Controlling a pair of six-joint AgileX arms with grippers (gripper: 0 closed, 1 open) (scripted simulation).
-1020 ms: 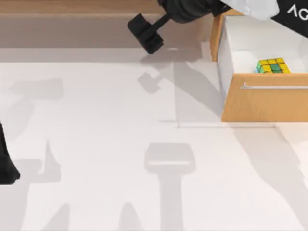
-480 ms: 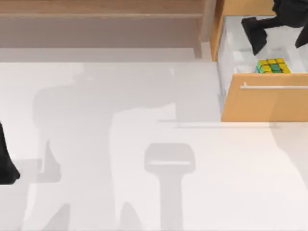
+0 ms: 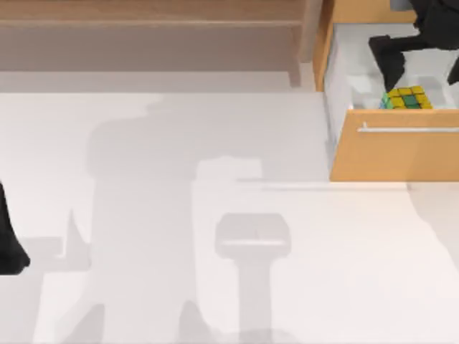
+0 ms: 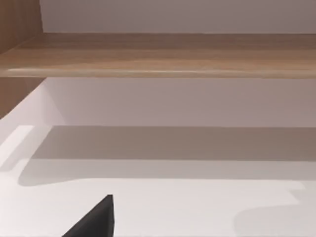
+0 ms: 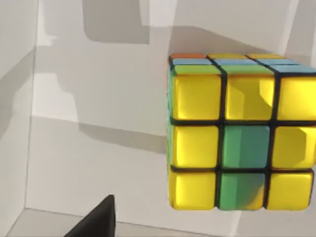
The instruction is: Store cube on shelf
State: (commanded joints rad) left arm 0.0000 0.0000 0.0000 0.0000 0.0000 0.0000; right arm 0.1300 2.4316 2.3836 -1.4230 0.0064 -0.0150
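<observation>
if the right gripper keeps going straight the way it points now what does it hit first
Most likely the cube, lying in the open drawer right under the right gripper; depth between them is unclear.

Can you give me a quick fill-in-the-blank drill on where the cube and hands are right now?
1. The cube sits inside the open ____ of the cabinet.
2. The ____ hand hangs above the cube.
3. The centre tile of the cube's yellow-edged face is ____.
4. The shelf runs along the table's ____ edge.

Missing words: drawer; right; green; far
</observation>
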